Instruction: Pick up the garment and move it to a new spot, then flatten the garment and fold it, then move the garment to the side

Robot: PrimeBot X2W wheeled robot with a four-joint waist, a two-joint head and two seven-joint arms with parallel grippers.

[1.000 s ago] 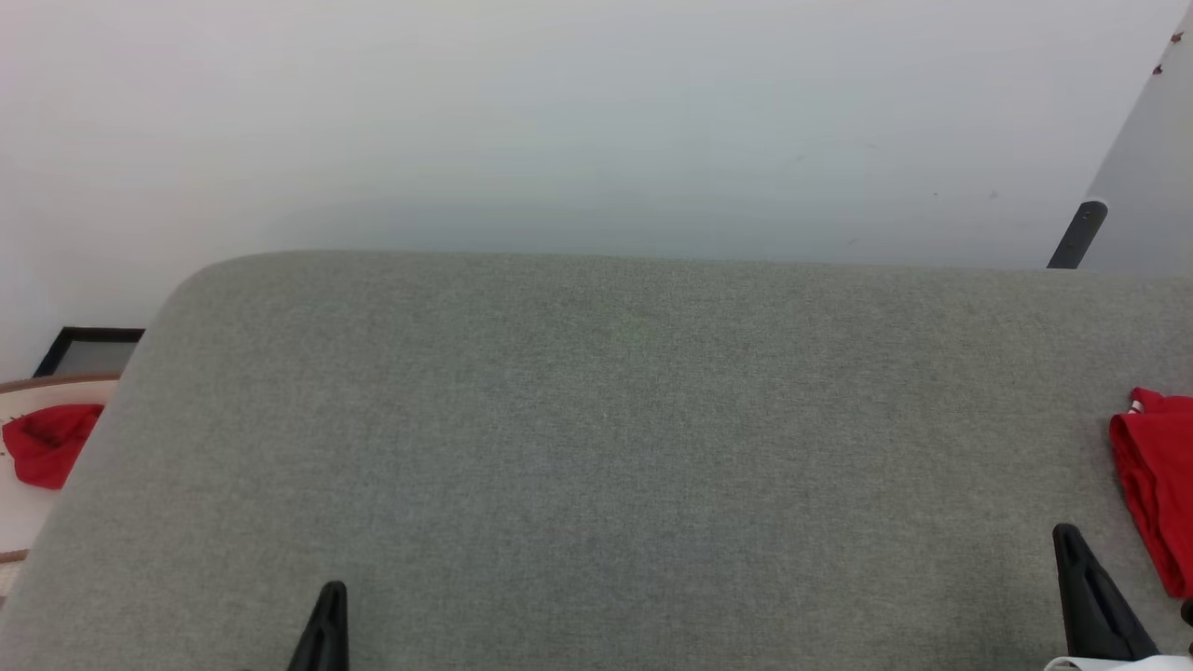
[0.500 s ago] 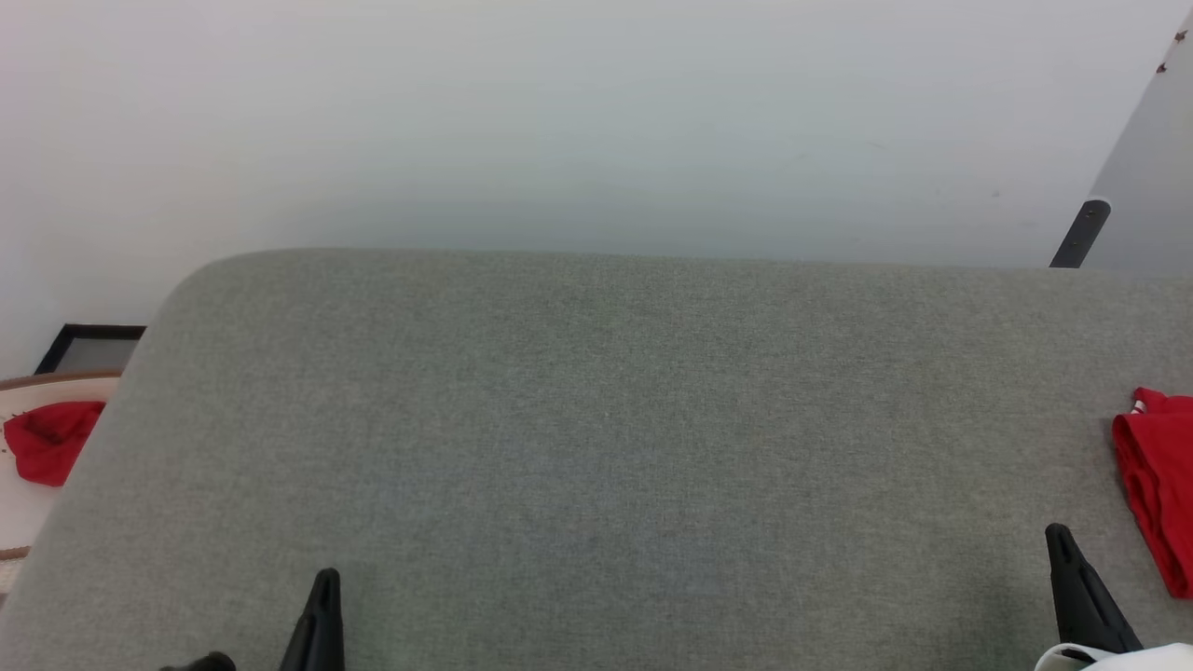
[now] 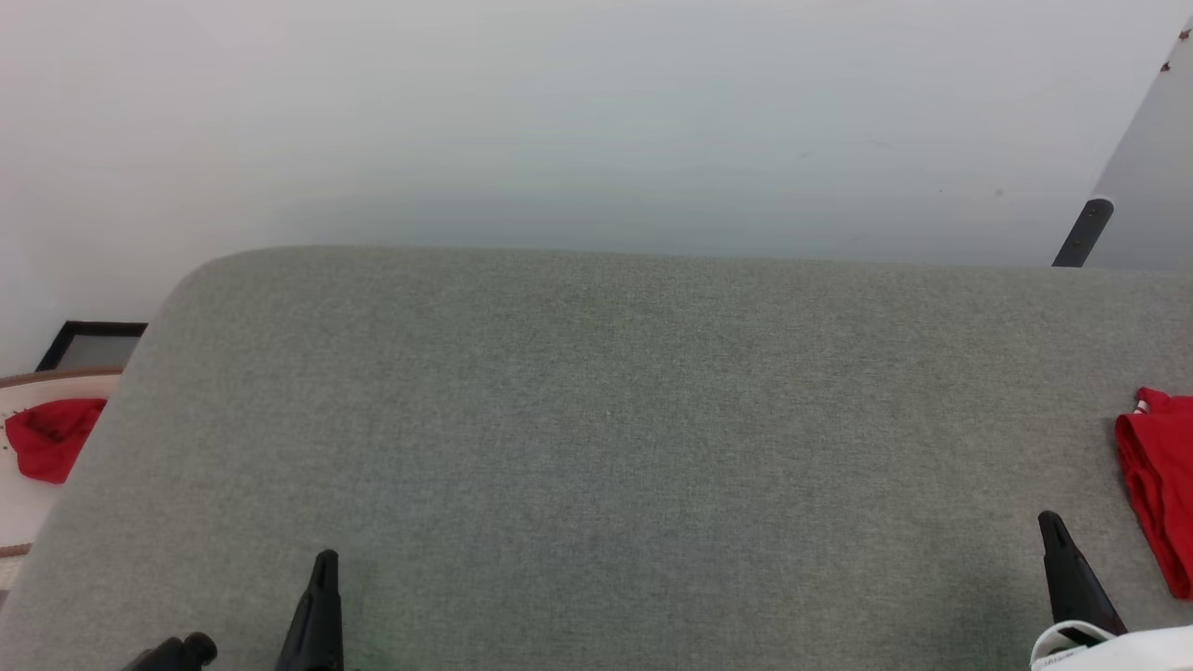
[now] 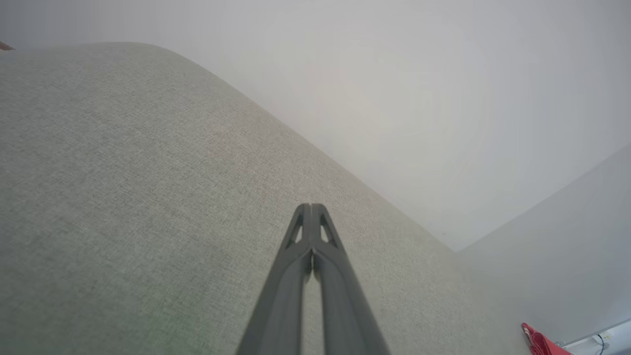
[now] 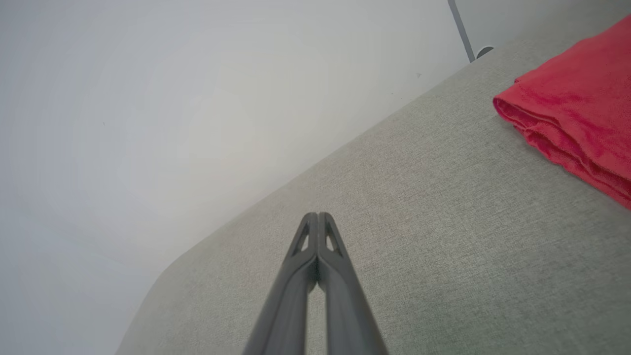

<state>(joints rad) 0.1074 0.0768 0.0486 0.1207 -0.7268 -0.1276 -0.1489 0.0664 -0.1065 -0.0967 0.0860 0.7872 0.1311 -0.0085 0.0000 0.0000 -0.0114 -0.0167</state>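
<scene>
Now, left gripper [image 3: 323, 557]: the two dark fingers are pressed together tip to tip, with nothing between them. It is low at the near left, pointing away over bare fabric.
Left gripper, wrist view: the closed tips [image 4: 310, 207] sit above the grey weave. They do not touch it.
Right gripper [image 3: 1049, 518]: the fingers are likewise closed on each other and hold nothing. It is at the near right, pointing to the far side.
Right gripper, wrist view: the joined tips [image 5: 318, 216] are over plain grey fabric, with no cloth under them.
Garment [image 3: 1156, 485]: it is folded into a thick red bundle and lies on the right end of the surface, cut off by the picture's right edge. A bit of white-and-red striped trim shows at its far corner.
Garment to right fingers: it is near, to their right and reaching a little farther away than the tips. They are apart, with a strip of bare grey between them.
Garment to left fingers: well apart, across the whole width of the surface.
Grey padded surface [image 3: 596, 419]: wide, with a rounded far left corner and a bare middle.
Small red cloth [image 3: 51, 438]: off the surface at the far left, crumpled on a pale round table [image 3: 23, 522].
Black frame [image 3: 89, 343]: just beyond that table, against the wall [image 3: 559, 121].
Dark pole [image 3: 1081, 233]: slanted, beyond the far right edge.
</scene>
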